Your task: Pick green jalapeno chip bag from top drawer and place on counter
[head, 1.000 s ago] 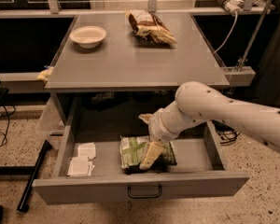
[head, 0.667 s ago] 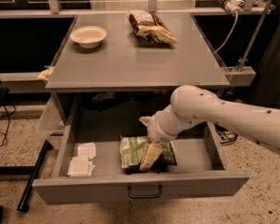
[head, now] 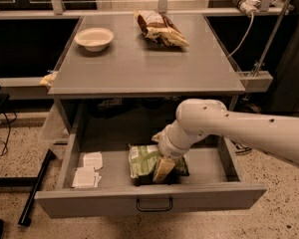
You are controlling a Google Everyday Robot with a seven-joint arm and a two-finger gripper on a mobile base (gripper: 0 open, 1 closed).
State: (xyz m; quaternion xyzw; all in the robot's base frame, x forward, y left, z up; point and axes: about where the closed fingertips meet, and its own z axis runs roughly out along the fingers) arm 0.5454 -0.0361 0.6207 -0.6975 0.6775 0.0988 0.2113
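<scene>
The green jalapeno chip bag point(head: 144, 161) lies flat in the open top drawer point(head: 149, 198), near the front and middle. My gripper point(head: 164, 169) reaches down into the drawer from the right and sits on the bag's right half. The open cream fingers are closing around the bag. Both fingertips are in view. The counter point(head: 144, 68) is above the drawer.
A white bowl point(head: 93, 38) sits on the counter's back left. A brown-and-cream chip bag point(head: 159, 28) lies at the back middle. White paper packets point(head: 87, 171) lie in the drawer's left part. A dark pole point(head: 35, 193) slants on the floor at left.
My arm has shifted down over the bag. The bag has not moved.
</scene>
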